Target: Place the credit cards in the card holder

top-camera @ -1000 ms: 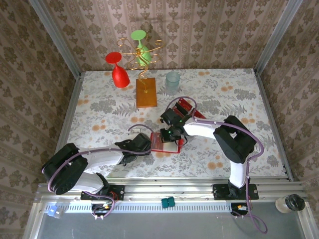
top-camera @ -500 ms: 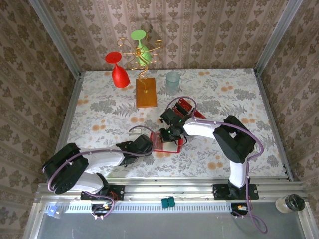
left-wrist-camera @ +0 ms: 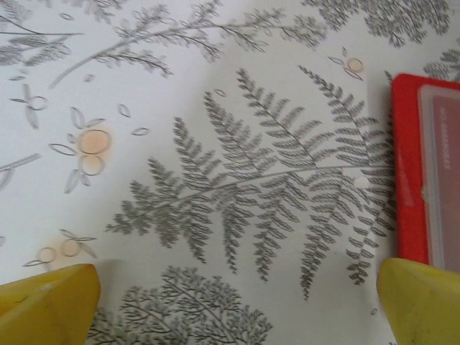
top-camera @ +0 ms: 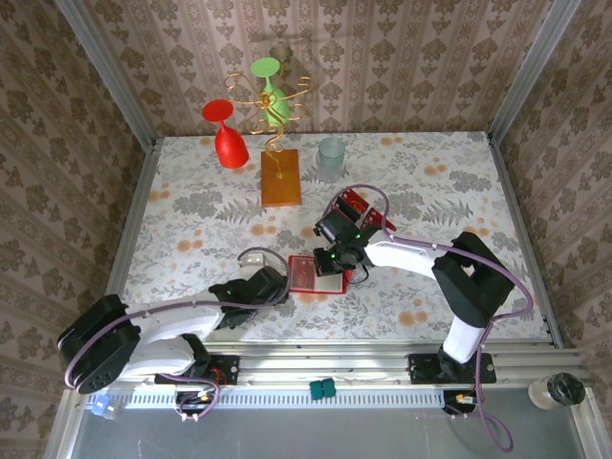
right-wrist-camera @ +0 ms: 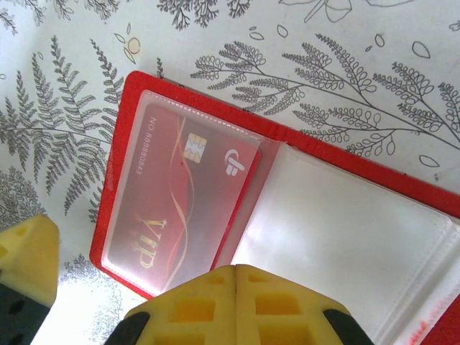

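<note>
From above, the card holder (top-camera: pixel 308 273) is seen lying opened flat on the flowered counter (top-camera: pixel 191 220), near the middle and towards the near edge. The left hand (top-camera: pixel 277 284) is placed just left of it, low over the counter. The right hand (top-camera: pixel 335 260) is held over the holder's right end. More red credit cards (top-camera: pixel 357 203) are seen just beyond that hand, partly hidden by the arm's cable. At the far side an orange block (top-camera: pixel 280 179) carrying a wire stand is seen, with a red glass (top-camera: pixel 228 143), a green glass (top-camera: pixel 271 91) and a clear cup (top-camera: pixel 331 153) about it.

In the left wrist view, the left hand (left-wrist-camera: pixel 237 309) is shown spread wide and empty, one yellow fingertip in each lower corner, over bare counter (left-wrist-camera: pixel 215 108). The red edge of the card holder (left-wrist-camera: pixel 405 165) is seen beside the right fingertip.

In the right wrist view, the card holder (right-wrist-camera: pixel 180 97) is shown spread open on the counter (right-wrist-camera: pixel 323 57). One credit card (right-wrist-camera: pixel 176 208), marked VIP, is seated in its left clear pocket. The right hand (right-wrist-camera: pixel 236 277) is closed, finger against finger, with nothing gripped, just above the holder's lower edge.
</note>
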Available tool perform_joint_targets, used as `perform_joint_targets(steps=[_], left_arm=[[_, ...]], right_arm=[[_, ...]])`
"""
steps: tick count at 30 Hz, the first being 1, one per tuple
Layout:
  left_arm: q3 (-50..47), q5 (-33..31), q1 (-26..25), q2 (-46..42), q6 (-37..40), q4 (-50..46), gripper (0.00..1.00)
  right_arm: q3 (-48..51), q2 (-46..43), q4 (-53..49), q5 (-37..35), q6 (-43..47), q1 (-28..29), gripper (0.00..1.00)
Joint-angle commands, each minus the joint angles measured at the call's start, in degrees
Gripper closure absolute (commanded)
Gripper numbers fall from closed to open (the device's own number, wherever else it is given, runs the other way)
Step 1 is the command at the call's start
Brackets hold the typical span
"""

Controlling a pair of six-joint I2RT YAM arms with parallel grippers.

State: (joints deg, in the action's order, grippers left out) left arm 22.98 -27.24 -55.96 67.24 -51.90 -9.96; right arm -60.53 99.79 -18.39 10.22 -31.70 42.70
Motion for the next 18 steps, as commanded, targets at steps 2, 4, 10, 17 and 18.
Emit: perform_joint_targets(steps=[2,4,10,17,18], left_arm=[[-1.3,-1.2,2.0,-2.8,-0.8,-4.0,0.00],[-1.6,-1.0,2.7,-3.5,-0.4,-4.3,0.00],[-2.3,-0.5,3.3,-4.6,0.3,-4.0,0.00],[-2.3,-0.2,3.4,-4.6,0.8,-3.0,0.00],[-2.3,-0.2,3.4,-4.5,0.9,-2.9,0.00]], right_arm=[[-0.2,0.3,-0.4,-0.9,-1.1,0.6,1.00],[-0.8,1.4,-0.2,-0.6,-1.3,0.9,1.00],[-2.6,4.0,0.2,-0.1,-1.8,1.9,1.00],[-2.9,6.0,0.5,0.2,-2.0,2.3,1.00],[-3.1,6.3,0.5,0.3,-2.0,2.3,1.00]])
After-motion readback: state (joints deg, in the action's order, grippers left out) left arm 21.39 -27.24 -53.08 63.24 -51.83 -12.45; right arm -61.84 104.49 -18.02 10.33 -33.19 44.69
